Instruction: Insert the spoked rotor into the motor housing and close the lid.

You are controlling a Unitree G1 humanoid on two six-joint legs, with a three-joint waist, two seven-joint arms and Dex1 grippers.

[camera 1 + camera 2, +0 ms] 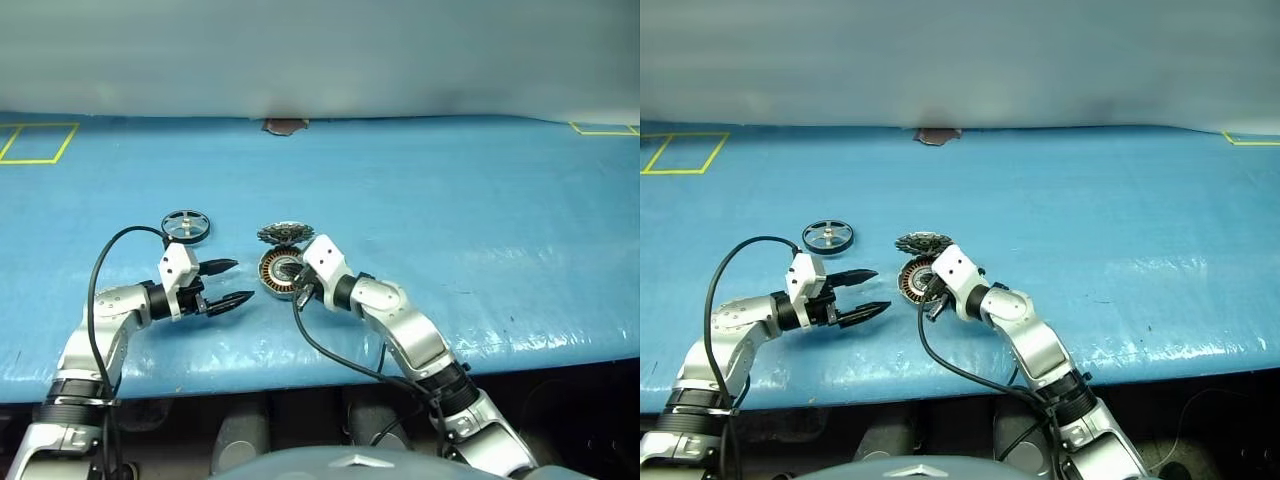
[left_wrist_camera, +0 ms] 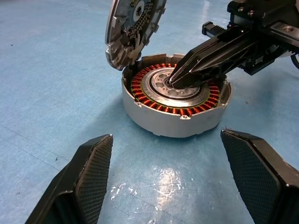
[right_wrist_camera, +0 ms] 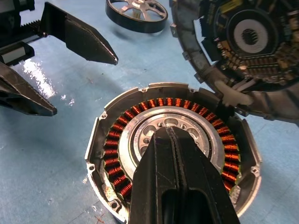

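The motor housing (image 2: pixel 175 119) sits on the blue table, its copper windings and silvery centre exposed. The lid (image 2: pixel 133 28) stands up on its hinge at the far side, inner face showing. My right gripper (image 3: pixel 168 134) is shut, and its joined tips press down onto the centre of the housing, holding nothing. To the left of the housing my left gripper (image 1: pixel 242 280) is open, its fingers pointing at the housing with a gap of table between. The spoked rotor (image 1: pixel 186 226) lies flat on the table, beyond the left gripper and left of the lid.
The blue table cover (image 1: pixel 450 200) spreads wide to the right and back. Yellow tape outlines (image 1: pixel 35 142) mark the far left corner and the far right. A brown patch (image 1: pixel 285 126) sits at the far edge. The table's front edge (image 1: pixel 300 375) runs just below both arms.
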